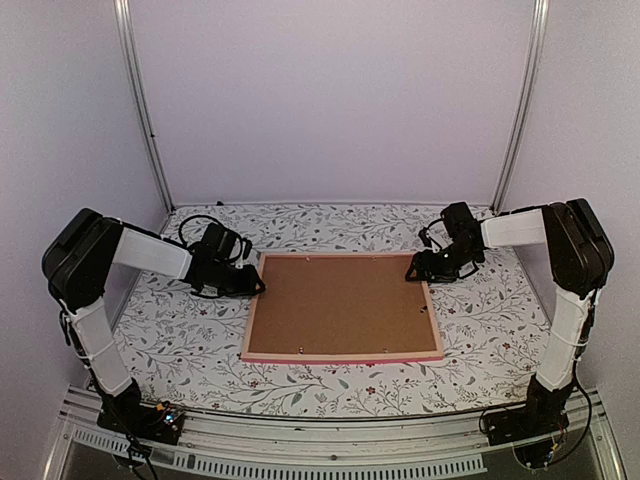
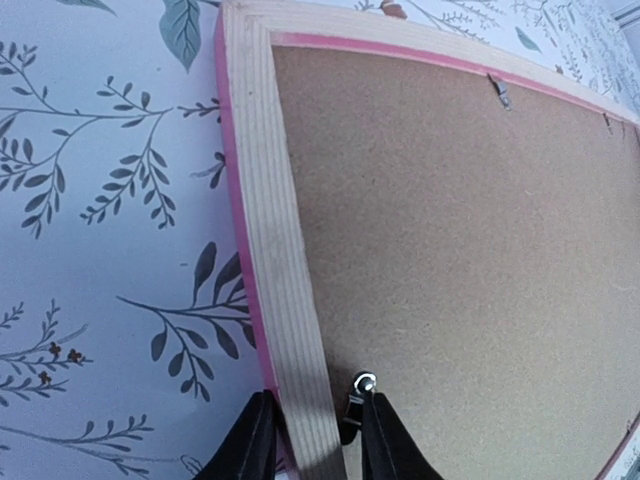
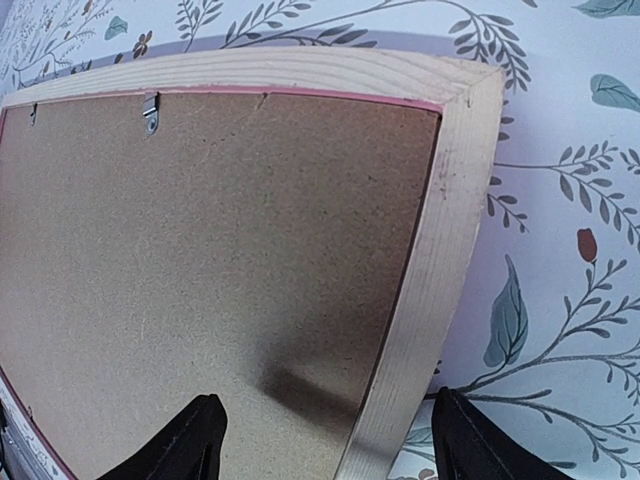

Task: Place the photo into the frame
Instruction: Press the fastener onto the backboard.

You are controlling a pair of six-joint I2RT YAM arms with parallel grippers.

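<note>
The frame (image 1: 340, 356) lies flat on the flower-patterned table (image 1: 180, 330), right in the middle between the two arms, back side up. Its pale wooden rails show on top, with the pink colour peeking out along the edges. Filling the opening is the brown backing board (image 1: 340, 305), sitting inside the rails. Small metal tabs (image 2: 498, 92) stand along the far rail over the board's edge, and the right wrist view picks one up too (image 3: 150, 108).

Over to the left side: the left gripper (image 1: 255, 287) is low at the frame's left rail, just near of the far-left corner. In its wrist view the gripper (image 2: 315, 440) has its fingers (image 2: 250, 445) set narrow, one outside the pink edge and one on the board side, with the rail between them. A small screwed tab (image 2: 362, 385) sits right at the inner finger. Whether the jaws actually pinch the wood or merely bracket it cannot be told.

On the right, the right gripper (image 1: 412, 272) is down at the right rail, just near of the far-right corner. Its own camera shows the gripper (image 3: 330, 440) spread wide, one finger (image 3: 200, 445) over the backing board, the other out over the tablecloth, the rail between them and neither finger touching it. Nothing is held on that side.
</note>
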